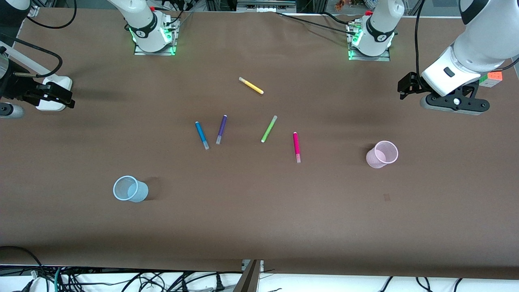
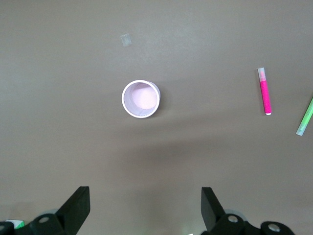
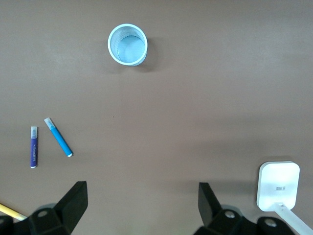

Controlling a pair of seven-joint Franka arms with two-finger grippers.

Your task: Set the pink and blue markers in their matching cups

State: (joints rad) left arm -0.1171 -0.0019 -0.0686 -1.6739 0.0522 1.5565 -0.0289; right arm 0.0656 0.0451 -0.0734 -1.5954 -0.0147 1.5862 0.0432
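Note:
The pink marker (image 1: 296, 147) lies on the brown table near its middle; it also shows in the left wrist view (image 2: 264, 91). The blue marker (image 1: 202, 135) lies toward the right arm's end and shows in the right wrist view (image 3: 58, 137). The pale pink cup (image 1: 375, 159) stands upright and empty toward the left arm's end, under the left wrist camera (image 2: 140, 99). The pale blue cup (image 1: 138, 194) stands upright and empty nearer the front camera (image 3: 127, 44). My left gripper (image 1: 406, 86) (image 2: 145, 203) is open and empty, up above the table. My right gripper (image 1: 67, 98) (image 3: 142, 200) is open and empty, also up.
A purple marker (image 1: 221, 129) lies beside the blue one. A lime-green marker (image 1: 269, 129) lies beside the pink one. A yellow marker (image 1: 251, 85) lies nearer the arm bases. A white box (image 1: 52, 106) sits under the right gripper. A coloured cube (image 1: 494, 79) sits at the left arm's end.

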